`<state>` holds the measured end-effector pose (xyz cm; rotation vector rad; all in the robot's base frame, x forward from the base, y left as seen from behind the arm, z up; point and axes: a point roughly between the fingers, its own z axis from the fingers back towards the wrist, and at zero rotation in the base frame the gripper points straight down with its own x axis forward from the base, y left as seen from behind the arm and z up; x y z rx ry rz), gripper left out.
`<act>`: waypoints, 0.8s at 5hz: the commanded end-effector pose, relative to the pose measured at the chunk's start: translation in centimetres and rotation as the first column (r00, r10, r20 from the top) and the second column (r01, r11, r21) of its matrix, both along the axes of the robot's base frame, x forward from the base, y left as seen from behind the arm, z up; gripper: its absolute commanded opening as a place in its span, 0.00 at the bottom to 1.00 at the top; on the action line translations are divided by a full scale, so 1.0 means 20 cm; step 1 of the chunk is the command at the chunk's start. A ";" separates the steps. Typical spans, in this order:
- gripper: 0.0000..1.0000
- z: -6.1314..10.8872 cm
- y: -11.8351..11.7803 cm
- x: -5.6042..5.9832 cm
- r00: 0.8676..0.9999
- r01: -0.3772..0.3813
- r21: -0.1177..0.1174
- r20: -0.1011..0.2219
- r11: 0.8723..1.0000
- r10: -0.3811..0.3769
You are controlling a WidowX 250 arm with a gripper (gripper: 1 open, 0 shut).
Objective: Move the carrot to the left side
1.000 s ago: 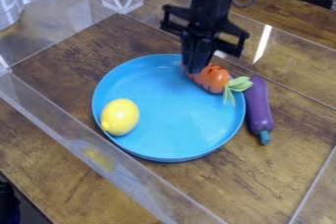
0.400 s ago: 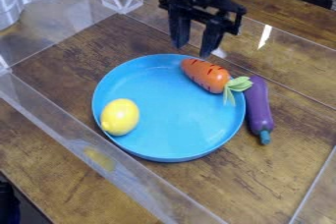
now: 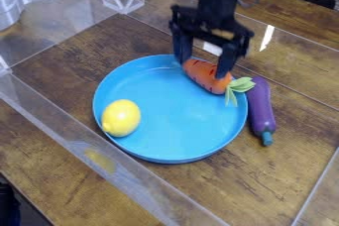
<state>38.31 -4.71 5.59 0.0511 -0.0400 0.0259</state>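
The orange carrot with green leaves lies on the right rim area of the blue plate. My black gripper points straight down over it, open, with one finger on the carrot's left and the other on its right. The fingers straddle the carrot's upper end; whether they touch it I cannot tell.
A yellow lemon rests on the left part of the plate. A purple eggplant lies on the wooden table just right of the plate. A clear plastic wall borders the near and left sides.
A second ago the gripper was shut on the carrot. It then lifted and opened, leaving the carrot on the plate, and has now come down again with open jaws around the carrot.
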 end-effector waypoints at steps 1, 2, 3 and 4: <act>1.00 0.00 -0.03 0.09 0.998 -0.029 0.001 0.062 1.000 0.029; 1.00 -0.06 -0.04 0.13 0.997 -0.056 0.005 0.061 0.998 0.055; 1.00 -0.08 -0.06 0.17 0.995 -0.071 0.004 0.068 0.997 0.070; 1.00 -0.11 -0.08 0.20 0.994 -0.085 0.005 0.069 0.996 0.084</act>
